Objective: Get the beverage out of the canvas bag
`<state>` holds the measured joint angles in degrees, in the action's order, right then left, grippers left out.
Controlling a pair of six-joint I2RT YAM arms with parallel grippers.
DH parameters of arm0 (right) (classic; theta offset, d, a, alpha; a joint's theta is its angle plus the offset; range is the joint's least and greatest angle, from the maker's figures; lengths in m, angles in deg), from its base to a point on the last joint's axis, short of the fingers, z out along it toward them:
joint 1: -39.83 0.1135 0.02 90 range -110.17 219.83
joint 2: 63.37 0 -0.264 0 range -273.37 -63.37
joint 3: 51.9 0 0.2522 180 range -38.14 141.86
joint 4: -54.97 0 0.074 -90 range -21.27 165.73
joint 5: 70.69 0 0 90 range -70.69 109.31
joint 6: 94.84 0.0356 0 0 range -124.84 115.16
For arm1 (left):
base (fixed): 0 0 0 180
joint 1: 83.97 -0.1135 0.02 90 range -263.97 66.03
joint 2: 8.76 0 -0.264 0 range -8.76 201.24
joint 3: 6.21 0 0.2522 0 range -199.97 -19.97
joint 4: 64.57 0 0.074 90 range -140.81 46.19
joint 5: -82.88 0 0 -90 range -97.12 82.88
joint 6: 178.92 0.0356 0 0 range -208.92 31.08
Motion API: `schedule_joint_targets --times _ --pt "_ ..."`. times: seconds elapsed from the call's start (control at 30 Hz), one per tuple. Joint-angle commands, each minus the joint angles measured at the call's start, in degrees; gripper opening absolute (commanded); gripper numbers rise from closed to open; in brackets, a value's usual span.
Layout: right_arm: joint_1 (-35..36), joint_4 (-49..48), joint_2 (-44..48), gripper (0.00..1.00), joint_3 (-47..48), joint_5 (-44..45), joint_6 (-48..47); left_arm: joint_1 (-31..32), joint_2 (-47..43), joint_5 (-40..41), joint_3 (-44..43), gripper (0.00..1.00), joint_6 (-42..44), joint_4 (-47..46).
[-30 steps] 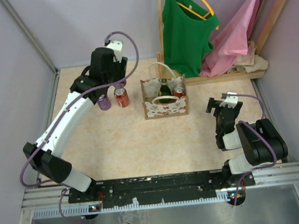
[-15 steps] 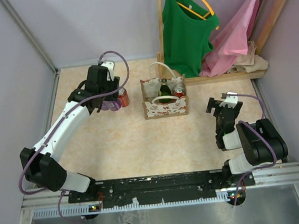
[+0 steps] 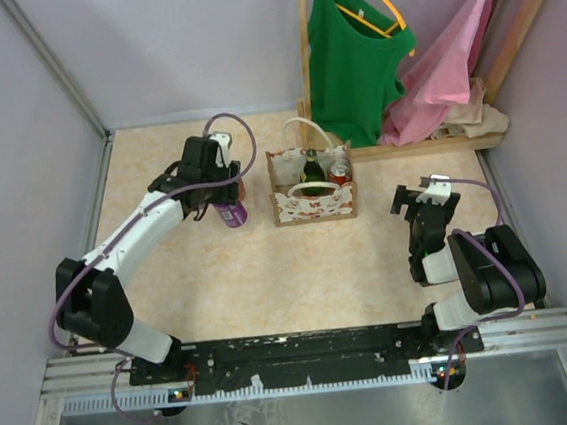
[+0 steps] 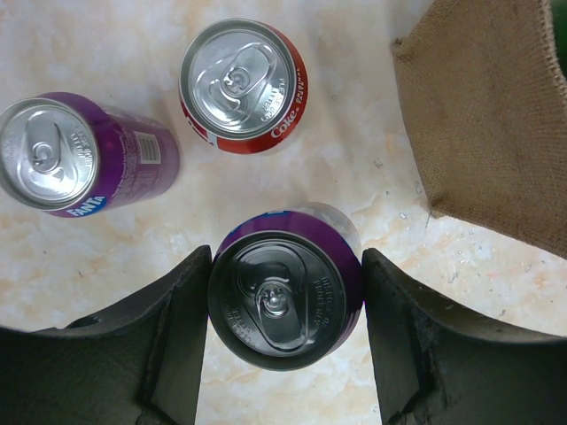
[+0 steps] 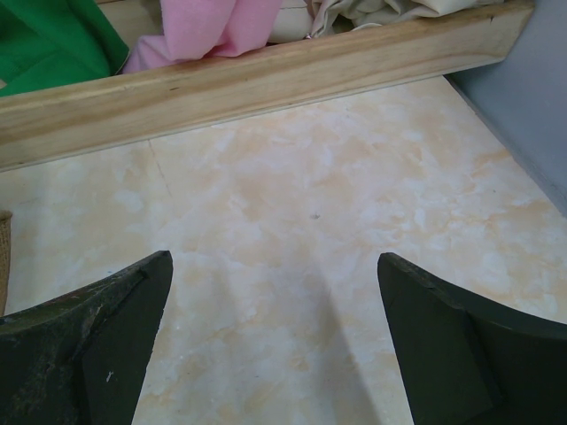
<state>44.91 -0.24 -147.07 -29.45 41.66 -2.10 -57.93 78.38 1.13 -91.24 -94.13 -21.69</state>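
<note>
Just left of the small boxy cream canvas bag (image 3: 313, 202), with its white loop handles and red-and-white floral pattern, a purple aluminium drink can (image 4: 283, 305) is clamped between the fingers of the left tool (image 4: 285, 266). Over the last second the left arm has been lowered toward the marbled beige tabletop (image 3: 269, 274) and moved a little nearer the bases, so the held can now shows below the tool in the overhead view. Whether it rests on the tabletop or hangs just above it cannot be told.

Two other drinks, a purple Fanta can (image 4: 66, 158) and a red Coke can (image 4: 241, 84), stand upright near it, apart from each other and outside the bag. A green glass bottle (image 3: 312, 170) and a red can (image 3: 339, 174) are left inside the bag. The removal is therefore judged partly done, with a set-down and release of the held can likely called for next.

The right tool (image 5: 273, 261) is held with its fingers wide apart and nothing between them, well to the right of the bag.
</note>
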Motion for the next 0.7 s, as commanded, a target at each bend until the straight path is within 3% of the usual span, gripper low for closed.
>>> schedule_joint_targets --times 0.0,0.3,0.37,0.5,0.67 --pt "-0.25 -2.58 0.53 0.99 1.16 0.05 -0.08 0.23 1.0 -0.64 0.68 0.01 -0.3 -6.34" --pt "-0.25 -2.62 0.54 0.99 1.16 0.08 -0.16 1.41 5.37 1.7 0.26 0.07 0.42 -6.95" --pt "-0.27 -2.58 0.51 0.99 1.16 0.06 -0.11 1.84 6.24 1.85 0.04 0.13 0.35 -6.98" --pt "-0.25 -2.58 0.56 0.99 1.16 0.06 -0.06 3.14 7.61 3.52 -0.34 0.54 0.63 -6.89" --pt "-0.25 -2.61 0.56 0.99 1.14 0.04 -0.05 4.04 8.3 5.05 -0.96 0.9 0.38 -6.07"
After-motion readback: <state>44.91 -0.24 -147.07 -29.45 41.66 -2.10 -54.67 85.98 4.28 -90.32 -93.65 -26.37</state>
